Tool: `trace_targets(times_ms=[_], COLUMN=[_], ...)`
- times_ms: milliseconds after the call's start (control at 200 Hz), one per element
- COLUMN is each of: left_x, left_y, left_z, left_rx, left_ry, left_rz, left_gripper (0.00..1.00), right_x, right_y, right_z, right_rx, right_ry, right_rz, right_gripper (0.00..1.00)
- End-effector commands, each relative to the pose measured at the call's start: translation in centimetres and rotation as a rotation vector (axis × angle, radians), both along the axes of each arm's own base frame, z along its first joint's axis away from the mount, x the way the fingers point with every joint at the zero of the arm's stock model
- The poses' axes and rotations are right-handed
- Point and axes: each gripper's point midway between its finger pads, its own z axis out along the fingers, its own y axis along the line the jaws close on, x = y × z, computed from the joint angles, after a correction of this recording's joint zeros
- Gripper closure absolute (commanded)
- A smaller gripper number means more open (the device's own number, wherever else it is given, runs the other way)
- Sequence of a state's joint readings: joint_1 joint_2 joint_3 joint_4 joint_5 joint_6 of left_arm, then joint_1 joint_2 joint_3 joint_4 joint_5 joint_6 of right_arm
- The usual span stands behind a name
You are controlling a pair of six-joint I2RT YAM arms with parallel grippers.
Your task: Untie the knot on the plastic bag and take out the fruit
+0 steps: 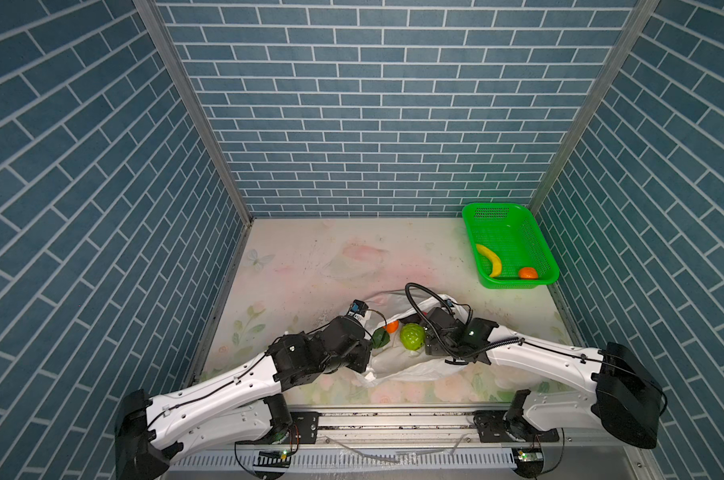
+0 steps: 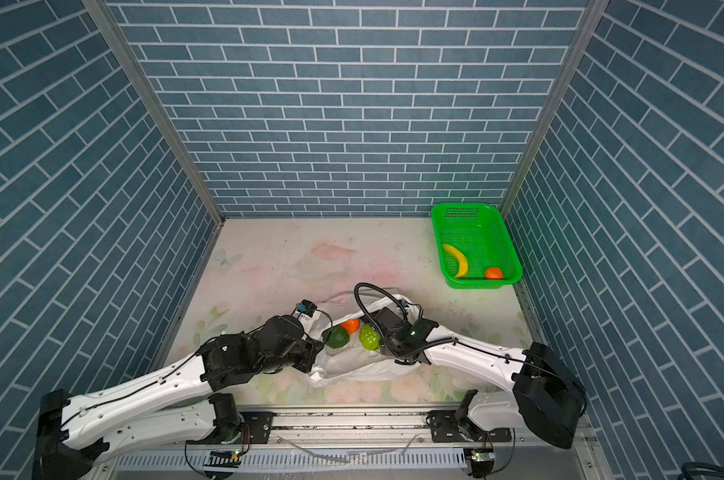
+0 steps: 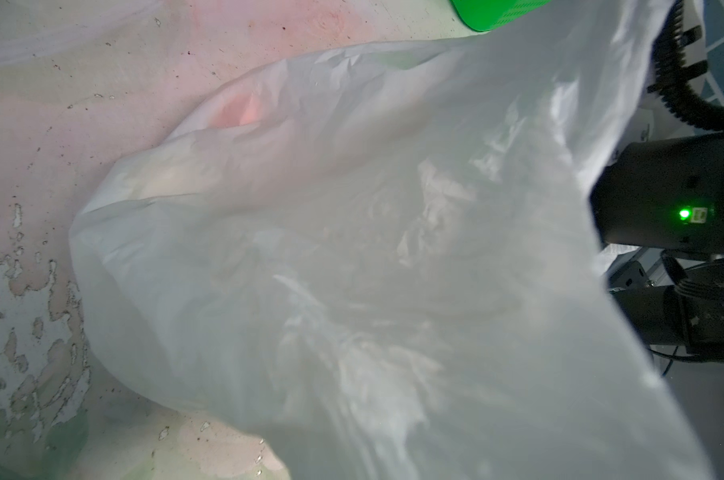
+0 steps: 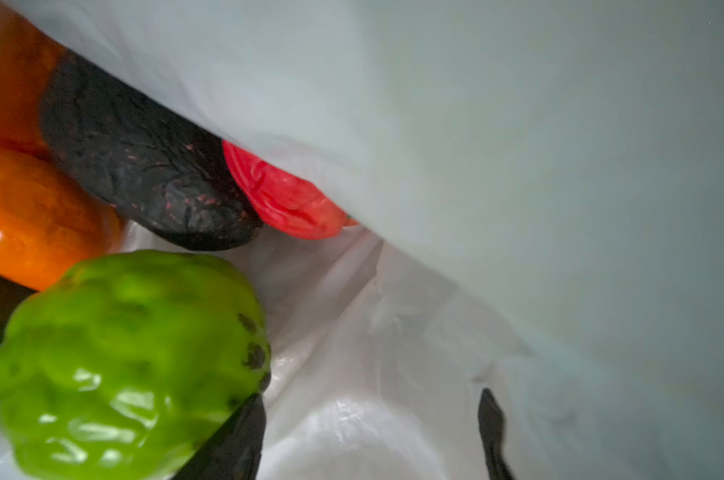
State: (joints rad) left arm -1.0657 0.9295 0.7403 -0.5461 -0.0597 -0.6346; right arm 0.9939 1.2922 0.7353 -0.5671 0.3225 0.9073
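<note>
Evidently no knot shows: in both top views the plastic bag [image 1: 397,365] lies open at the front of the table [image 1: 302,266], with a bumpy green fruit [image 1: 413,336], a tangerine [image 2: 352,325] and a dark avocado [image 2: 336,336] in its mouth. The left gripper [image 1: 366,340] sits at the bag's rim. The left wrist view shows mostly thin, limp film; that claw is pressed together, apparently pinching the rim. In the right wrist view the right gripper [image 4: 368,440] stands spread inside the bag, one finger [image 4: 239,436] touching the green fruit. It looks light, hard and glossy, so slippery; I would grip across its bumpy middle.
</note>
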Motion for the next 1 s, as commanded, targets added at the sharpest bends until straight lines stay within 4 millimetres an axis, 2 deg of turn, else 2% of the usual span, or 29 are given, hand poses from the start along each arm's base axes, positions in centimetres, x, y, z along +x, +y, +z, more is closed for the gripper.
trace_targets(times_ms=[0,195,455,610,795,880,995], left_x=[0.8,1.0,0.9,1.1,1.6,1.6,1.3], left_y=[-0.4,-1.4,-1.3,-1.4,-2.1,-2.4,-2.4], left_z=[1.9,2.9,3.4,3.9,5.3,5.2,4.4], left_rx=[-0.028,-0.057,-0.086,-0.107,-0.157,-0.160,-0.148], left_ry=[-0.067,-0.078,-0.107,-0.133,-0.181,-0.178,-0.157], left_rz=[0.006,-0.014,-0.027,-0.022,-0.029,-0.038,-0.051], left_gripper=[1.00,1.00,1.00,1.00,1.00,1.00,1.00], right_x=[-0.2,-0.4,1.0,1.1,2.0,2.5,2.6], right_y=[1.7,4.0,6.3,7.6,7.1,7.2,8.2], right_z=[1.4,3.6,5.7,4.7,4.1,3.8,2.8], right_rx=[0.047,0.119,0.213,0.235,0.207,0.201,0.235], right_ry=[-0.014,-0.066,-0.148,-0.129,-0.178,-0.182,-0.138], right_rz=[0.057,0.083,0.066,0.073,0.057,0.059,0.074], right_gripper=[0.20,0.20,0.14,0.12,0.07,0.05,0.04])
